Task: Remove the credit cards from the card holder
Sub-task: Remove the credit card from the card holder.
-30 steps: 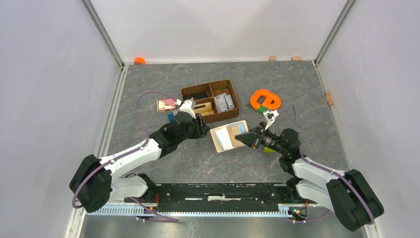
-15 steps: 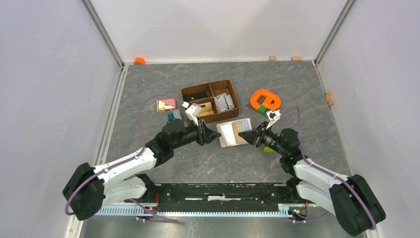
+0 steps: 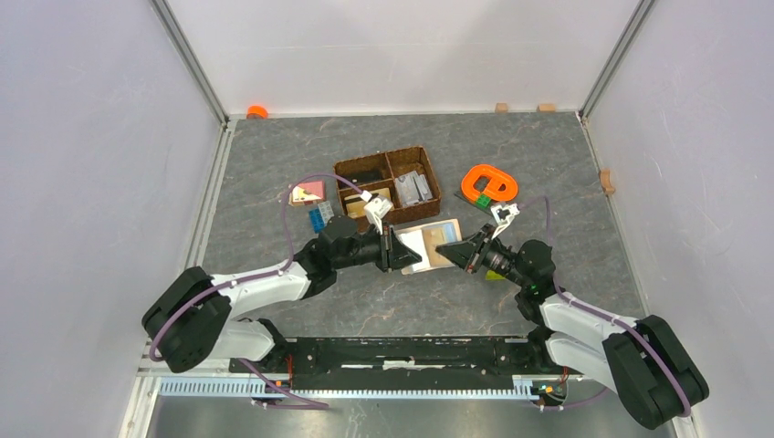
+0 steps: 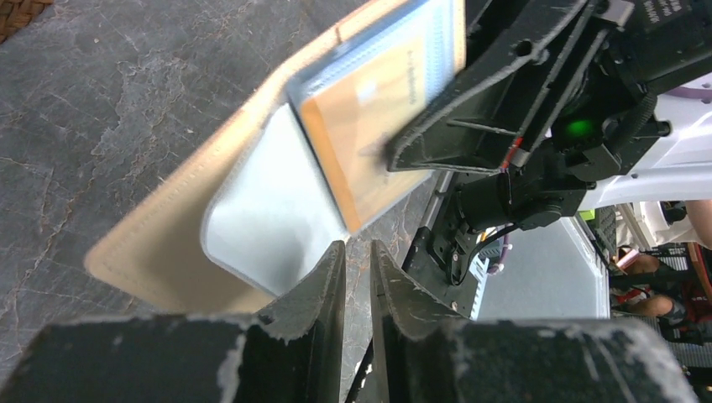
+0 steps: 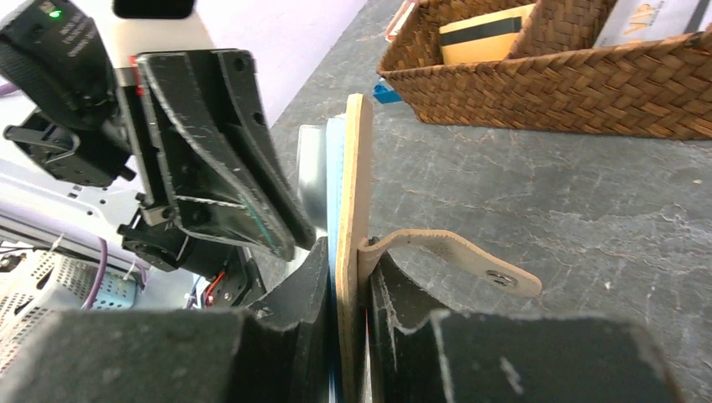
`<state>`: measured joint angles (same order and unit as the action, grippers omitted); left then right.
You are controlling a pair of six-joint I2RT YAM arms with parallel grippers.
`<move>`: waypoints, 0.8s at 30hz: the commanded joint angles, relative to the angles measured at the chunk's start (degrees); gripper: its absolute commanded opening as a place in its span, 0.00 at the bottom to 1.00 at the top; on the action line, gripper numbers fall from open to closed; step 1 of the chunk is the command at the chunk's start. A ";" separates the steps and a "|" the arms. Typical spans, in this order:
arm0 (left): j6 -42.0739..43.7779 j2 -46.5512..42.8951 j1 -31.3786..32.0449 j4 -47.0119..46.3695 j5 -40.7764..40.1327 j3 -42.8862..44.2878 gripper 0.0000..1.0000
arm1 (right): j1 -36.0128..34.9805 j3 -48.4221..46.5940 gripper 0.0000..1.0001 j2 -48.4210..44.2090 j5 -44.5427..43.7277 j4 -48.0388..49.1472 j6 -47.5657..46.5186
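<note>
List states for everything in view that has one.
card holder: open
cards: tucked in the pocket, none out
snap tab: undone
right gripper: shut on the card holder
left gripper: jaws nearly together at the inner flap, grip unclear
basket: holds items

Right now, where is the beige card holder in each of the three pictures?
Top external: card holder at centre, just below the woven basket.
Left wrist: card holder fills the middle, opened.
Right wrist: card holder edge-on at centre.
Shared landmark: the woven basket.
</note>
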<state>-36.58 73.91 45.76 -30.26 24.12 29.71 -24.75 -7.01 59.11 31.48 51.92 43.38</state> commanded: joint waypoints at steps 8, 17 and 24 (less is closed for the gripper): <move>-2.39 1.41 -0.24 -3.35 0.09 2.49 0.26 | -1.59 1.74 0.00 3.05 7.87 20.99 9.95; -5.61 1.63 -0.41 -12.14 6.19 0.76 0.28 | -4.07 0.88 0.00 3.80 8.45 21.82 9.72; -5.87 0.37 -0.49 -13.94 6.62 -0.31 0.25 | -4.34 0.64 0.00 4.52 8.86 22.35 9.89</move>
<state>-40.36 75.59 44.69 -36.64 28.93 29.08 -26.85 -5.32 63.09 35.88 68.79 51.27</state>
